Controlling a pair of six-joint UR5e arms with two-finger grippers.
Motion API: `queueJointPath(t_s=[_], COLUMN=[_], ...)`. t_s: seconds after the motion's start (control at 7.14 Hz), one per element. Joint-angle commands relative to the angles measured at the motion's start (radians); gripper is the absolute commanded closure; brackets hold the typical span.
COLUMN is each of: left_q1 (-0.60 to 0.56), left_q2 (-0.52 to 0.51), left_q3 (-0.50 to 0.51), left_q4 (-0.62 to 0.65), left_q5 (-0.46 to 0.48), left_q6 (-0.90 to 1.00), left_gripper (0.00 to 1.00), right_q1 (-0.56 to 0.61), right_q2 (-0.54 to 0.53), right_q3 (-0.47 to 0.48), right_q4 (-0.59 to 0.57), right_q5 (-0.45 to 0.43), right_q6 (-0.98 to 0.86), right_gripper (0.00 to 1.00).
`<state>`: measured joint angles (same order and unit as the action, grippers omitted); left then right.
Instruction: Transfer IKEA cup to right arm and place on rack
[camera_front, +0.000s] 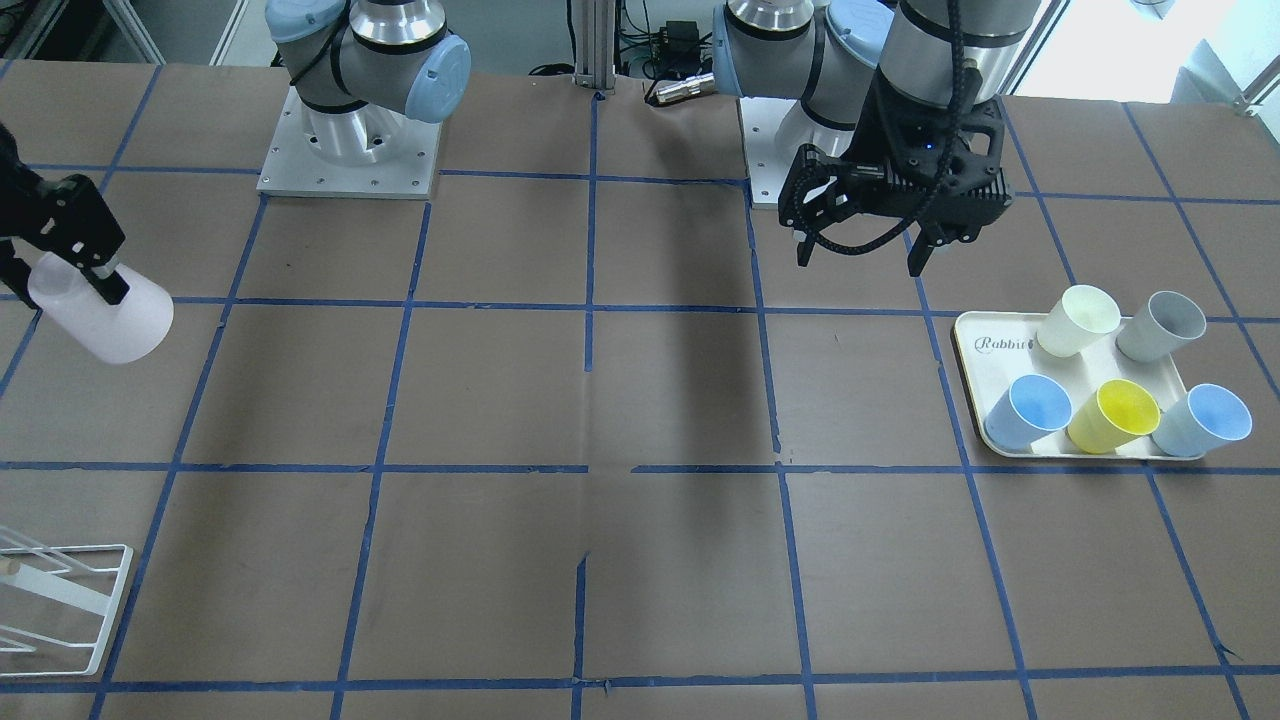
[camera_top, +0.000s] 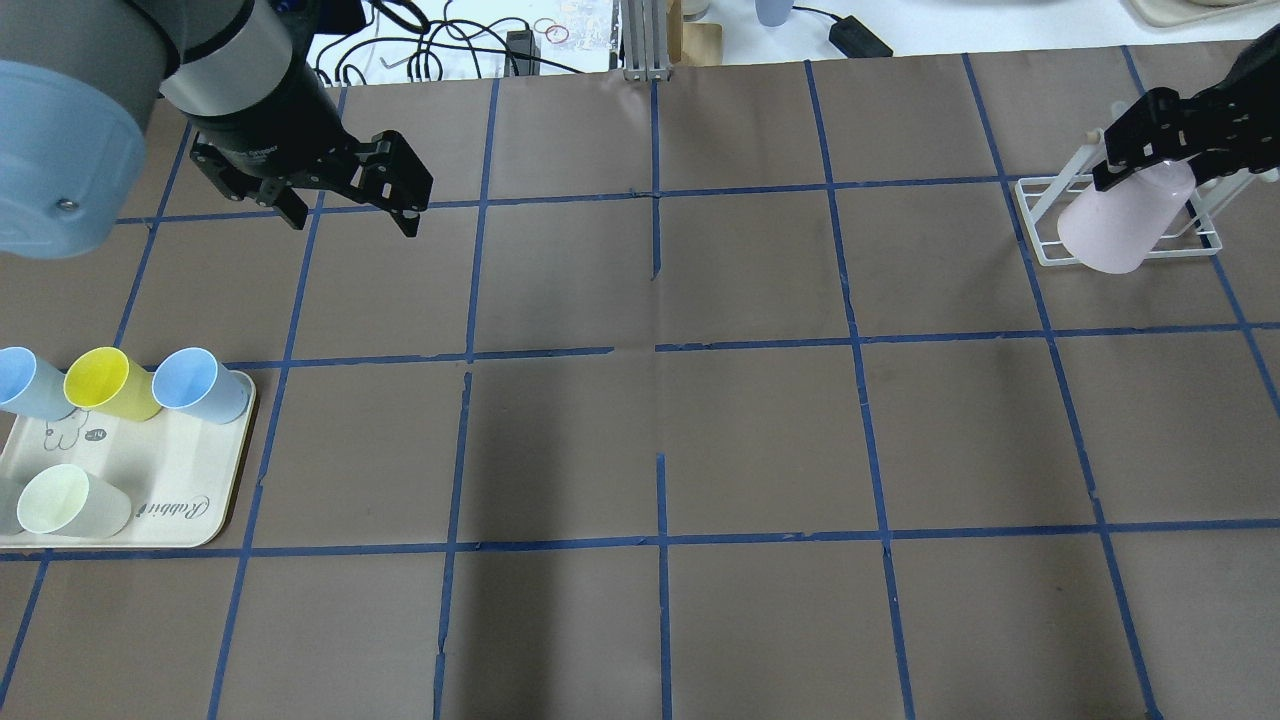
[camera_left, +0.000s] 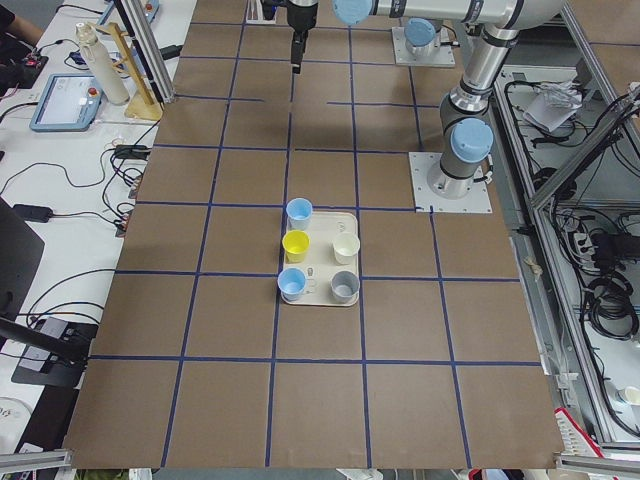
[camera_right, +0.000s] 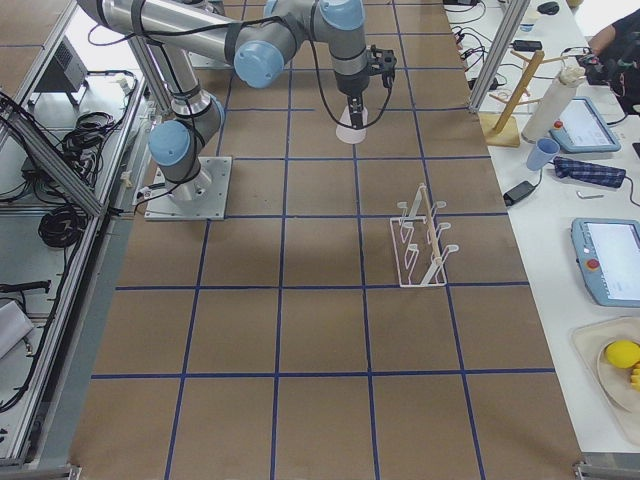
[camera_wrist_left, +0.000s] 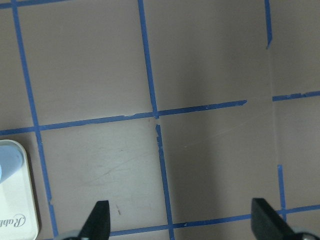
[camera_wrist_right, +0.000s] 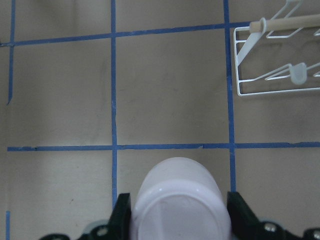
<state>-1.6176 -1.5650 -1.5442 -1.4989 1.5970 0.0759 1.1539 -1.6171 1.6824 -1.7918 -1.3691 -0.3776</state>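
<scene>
My right gripper is shut on the pale pink IKEA cup and holds it in the air, base toward the wrist and mouth pointing away. The right wrist view shows the cup's base between the fingers. The cup overlaps the white wire rack in the overhead view. The right-side view shows the cup well apart from the rack. The rack lies ahead and to the right of the cup. My left gripper is open and empty above the table; its fingertips are spread wide.
A cream tray marked "Rabbit" holds several cups: two blue, one yellow, one cream, one grey. It sits below and beside my left gripper. Blue tape lines cross the brown table.
</scene>
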Motion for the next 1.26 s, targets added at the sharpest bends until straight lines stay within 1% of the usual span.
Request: queueJointPath(t_s=[0.0,0.14,0.28,0.42,0.7,0.84,1.12], left_q1=[0.008,0.078,0.140,0.139,0.136,0.136,0.134], left_q2=[-0.009,-0.003,-0.004,-0.003,-0.010,-0.012,-0.013], left_q3=[0.036,0.030,0.020,-0.002,0.006,0.010,0.013], left_q4=[0.005,-0.007,-0.021,-0.027,-0.073,-0.084,-0.084], left_q5=[0.005,0.003,-0.047,-0.058,-0.045,-0.049,-0.051], left_q6=[0.011,0.039,0.044,0.042,0.024,0.003,0.002], left_gripper=[0.00,0.00,0.00,0.00,0.00,0.00,0.00], right_q1=[-0.014,-0.046,-0.075,-0.079,-0.080,-0.080,-0.082], right_q2=[0.083,0.101,0.126,0.149,0.192,0.206,0.229], right_q3=[-0.001,-0.001,-0.004,-0.009,-0.009,-0.009,-0.023], right_q4=[-0.124,-0.168,-0.205,-0.256,-0.314,-0.336,-0.344], right_q5=[-0.034,-0.035,-0.033,-0.033,-0.030,-0.031,-0.031], right_q6=[-0.035,-0.084,-0.095,-0.115,-0.136,-0.138,-0.139], right_gripper=[0.85,0.85,0.84,0.84,0.83,0.83,0.83])
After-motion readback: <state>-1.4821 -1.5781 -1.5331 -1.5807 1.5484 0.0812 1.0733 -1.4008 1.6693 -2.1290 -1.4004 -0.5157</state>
